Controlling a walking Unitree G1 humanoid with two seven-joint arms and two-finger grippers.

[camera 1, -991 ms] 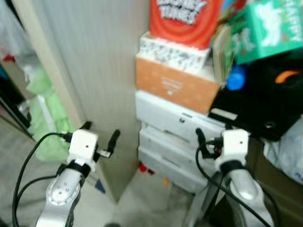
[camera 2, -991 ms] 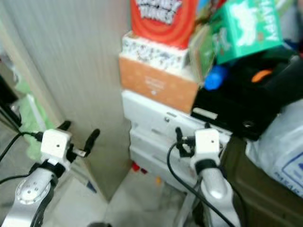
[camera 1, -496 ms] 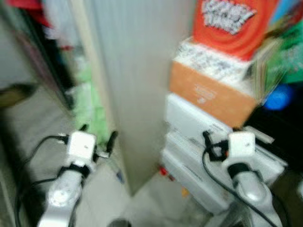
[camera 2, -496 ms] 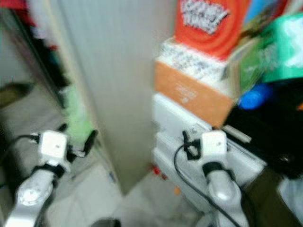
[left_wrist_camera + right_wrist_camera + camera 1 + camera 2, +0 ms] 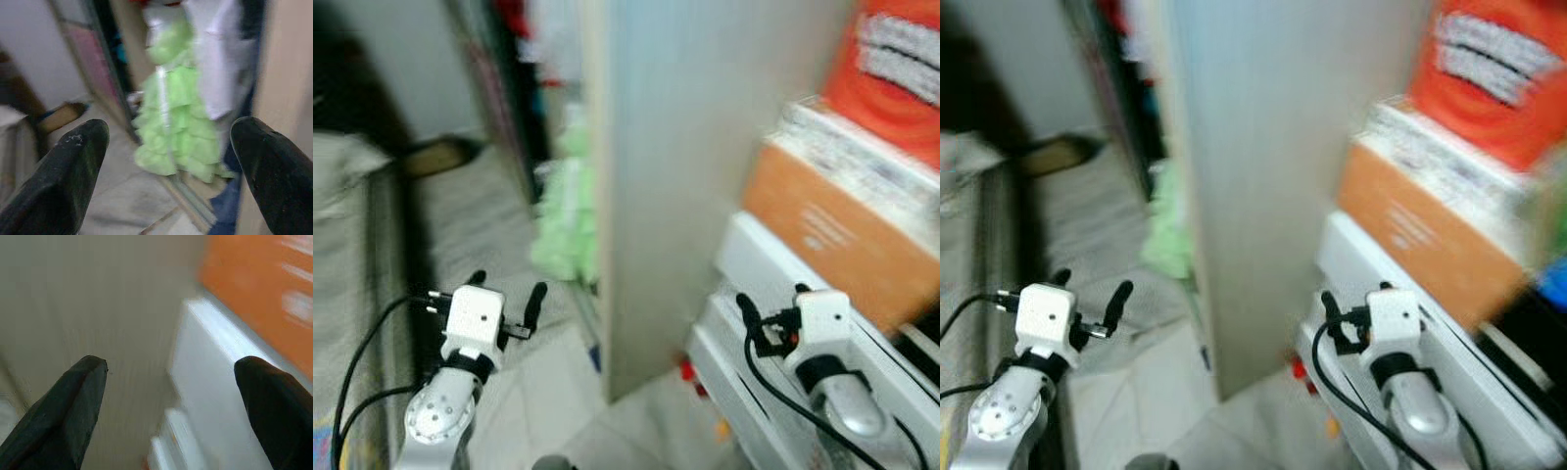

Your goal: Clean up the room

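Blurry picture, so I call only what I can make out. Nearest to me, my left gripper (image 5: 506,295) is raised in front of my chest over the pale tiled floor (image 5: 548,392), its two long black fingers spread wide with nothing between them; a black cable (image 5: 357,362) loops from its white wrist block. My right gripper (image 5: 766,315) is up at the same height on the other side, and its wrist view shows both black fingers (image 5: 73,406) wide apart and empty too. Just past my right gripper sits a stack of white plastic drawer units (image 5: 754,284), and on top of them an orange cardboard box (image 5: 832,230), then a white patterned box (image 5: 862,142), then a red-orange box with white lettering (image 5: 901,69) at the top edge. Between my two arms stands a tall pale beige wooden panel (image 5: 675,166), upright, reaching down to the floor, with a small red thing (image 5: 688,370) on the floor at its foot beside the drawers. Beyond my left gripper, a light green ruffled garment (image 5: 171,132) hangs next to a white one (image 5: 217,63), just beside the panel's far edge. Farther left runs a dark upright frame (image 5: 509,108), and near its base lies a dark flat shape (image 5: 435,157) on the grey floor, too smeared for me to identify.
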